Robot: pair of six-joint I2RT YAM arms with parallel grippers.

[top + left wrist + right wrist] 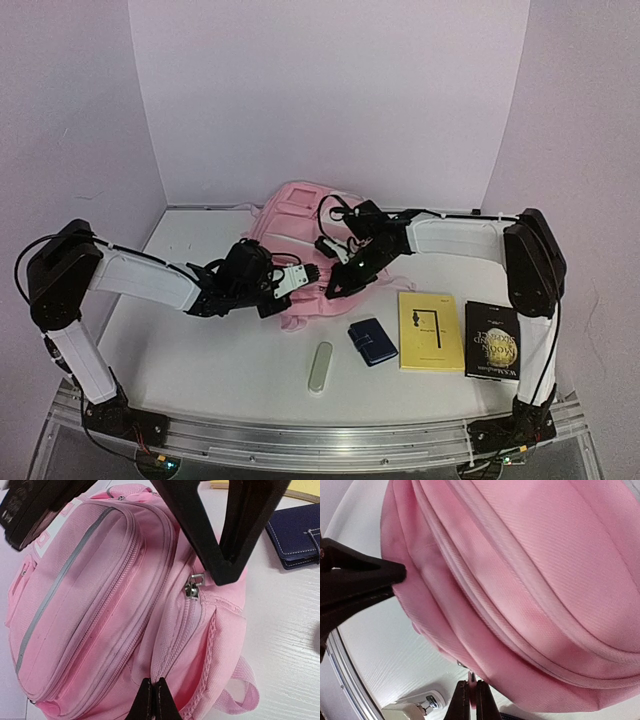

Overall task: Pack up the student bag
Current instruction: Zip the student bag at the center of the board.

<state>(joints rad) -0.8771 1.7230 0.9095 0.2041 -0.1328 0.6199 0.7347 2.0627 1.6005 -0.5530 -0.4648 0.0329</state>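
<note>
The student bag (296, 212) is a large pink backpack lying in the middle of the table at the back. My left gripper (154, 689) is shut on a fold of its pink fabric (165, 655) beside a zip seam, low on the bag's near end. My right gripper (471, 689) is shut on a small pink zip pull (471, 676) at the bag's edge. In the left wrist view the right gripper's dark fingers (225, 555) stand just above the metal zip slider (193, 586). From above, the left gripper (306, 280) and right gripper (336, 284) meet at the bag's near end.
In front of the bag lie a navy wallet (372, 341), a yellow book (430, 330), a black book (492, 340) and a pale oblong case (320, 366). White walls close in the back and both sides.
</note>
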